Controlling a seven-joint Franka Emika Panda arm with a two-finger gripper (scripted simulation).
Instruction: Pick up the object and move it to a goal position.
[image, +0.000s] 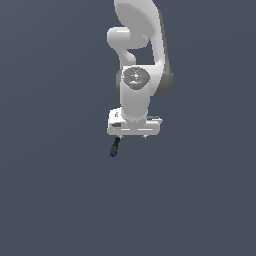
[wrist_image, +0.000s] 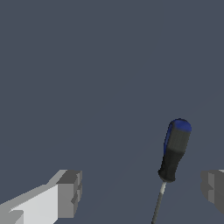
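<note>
Gripper (wrist_image: 142, 192) open, fingers (wrist_image: 70, 192) well apart, nothing clamped. Object (wrist_image: 175, 151) is a small black stick with a blue tip and a thin grey shaft, sitting between the fingers but closer to one of them, touching neither. In the exterior view it pokes out below the gripper (image: 134, 134) toward that view's left, blue tip lowest, against plain grey bench (image: 50, 200)
</note>
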